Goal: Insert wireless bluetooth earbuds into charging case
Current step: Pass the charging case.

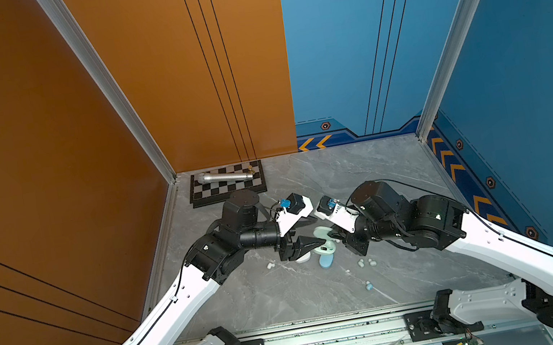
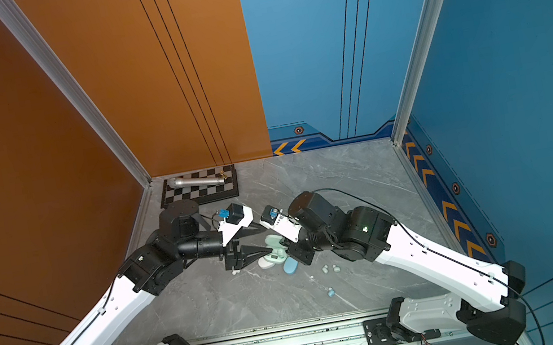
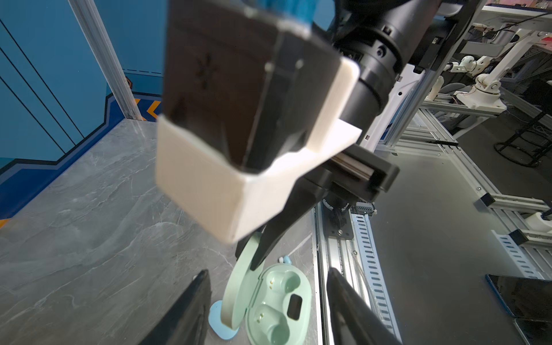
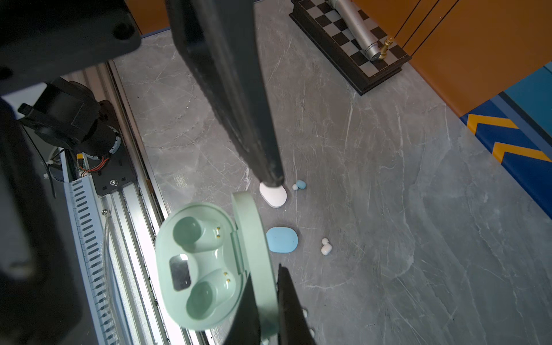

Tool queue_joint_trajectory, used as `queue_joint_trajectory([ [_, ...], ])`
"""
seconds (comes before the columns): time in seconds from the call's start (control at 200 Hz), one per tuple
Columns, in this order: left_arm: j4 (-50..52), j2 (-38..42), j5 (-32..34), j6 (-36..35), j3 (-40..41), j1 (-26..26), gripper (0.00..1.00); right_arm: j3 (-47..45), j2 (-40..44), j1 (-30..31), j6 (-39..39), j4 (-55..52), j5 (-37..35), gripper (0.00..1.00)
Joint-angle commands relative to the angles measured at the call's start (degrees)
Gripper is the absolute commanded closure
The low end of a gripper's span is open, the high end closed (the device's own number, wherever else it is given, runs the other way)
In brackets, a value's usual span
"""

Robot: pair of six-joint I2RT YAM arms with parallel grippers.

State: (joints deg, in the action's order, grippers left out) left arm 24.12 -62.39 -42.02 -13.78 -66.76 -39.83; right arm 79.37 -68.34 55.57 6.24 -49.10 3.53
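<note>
A mint green charging case (image 4: 197,265) hangs open above the table, both wells empty. My right gripper (image 4: 265,271) is shut on its raised lid (image 3: 239,286). My left gripper (image 3: 268,271) is open; its fingers (image 3: 191,310) stand on either side of the case base (image 3: 274,304) with a gap on both sides. In both top views the two grippers meet at the case (image 1: 324,239) (image 2: 274,249). Earbuds lie loose on the table: a white one (image 1: 269,265), a mint pair (image 1: 360,263) and a pale blue one (image 1: 369,285).
A shut pale blue case (image 4: 282,240) and a shut white case (image 4: 273,195) lie under the held case. A chessboard (image 1: 227,185) with a silver cylinder (image 1: 226,177) on it sits at the back left corner. The rail (image 1: 333,338) runs along the front edge.
</note>
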Motion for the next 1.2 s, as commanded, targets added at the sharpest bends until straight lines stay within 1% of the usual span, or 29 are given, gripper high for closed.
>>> queue_joint_trajectory([
  [0.0,1.28,-0.36,-1.50,-1.77,-0.83,-0.46,0.44,1.82,1.11,0.46,0.88,-1.32,1.22,1.00],
  [0.175,1.28,-0.88,-0.53,-2.91,-0.12,-0.41,0.51,2.22,1.72,0.54,0.41,-1.20,1.48,1.00],
  [0.245,1.24,-1.05,0.21,-3.38,-0.04,-0.42,0.50,2.28,2.00,0.59,0.20,-1.25,1.58,1.00],
  [0.375,1.27,-1.09,2.02,-4.23,0.36,-0.16,0.46,2.03,2.59,0.68,-0.16,-1.25,1.41,1.00],
  [0.521,1.28,-1.48,1.60,-4.07,0.58,0.20,0.48,2.10,3.03,0.77,-0.52,-1.15,1.38,1.00],
  [0.786,1.25,-2.82,0.70,-3.96,-0.17,0.02,0.63,2.02,3.03,1.00,-0.87,-0.58,1.61,1.00],
  [0.831,1.25,-3.03,0.68,-3.95,-0.22,0.04,0.68,2.02,3.04,1.14,-0.97,-0.62,1.60,1.00],
  [0.976,1.24,-3.10,0.68,-3.80,-0.25,-0.15,0.79,1.77,3.10,1.11,-1.08,-0.50,1.42,1.00],
  [1.126,1.28,-3.02,1.39,-3.12,-0.04,-0.56,0.89,1.73,3.06,1.14,-1.38,-0.28,0.99,1.00],
  [1.196,1.27,-3.00,1.86,-2.54,0.04,-0.70,0.97,1.57,3.12,0.97,-1.73,-0.04,0.15,1.00],
])
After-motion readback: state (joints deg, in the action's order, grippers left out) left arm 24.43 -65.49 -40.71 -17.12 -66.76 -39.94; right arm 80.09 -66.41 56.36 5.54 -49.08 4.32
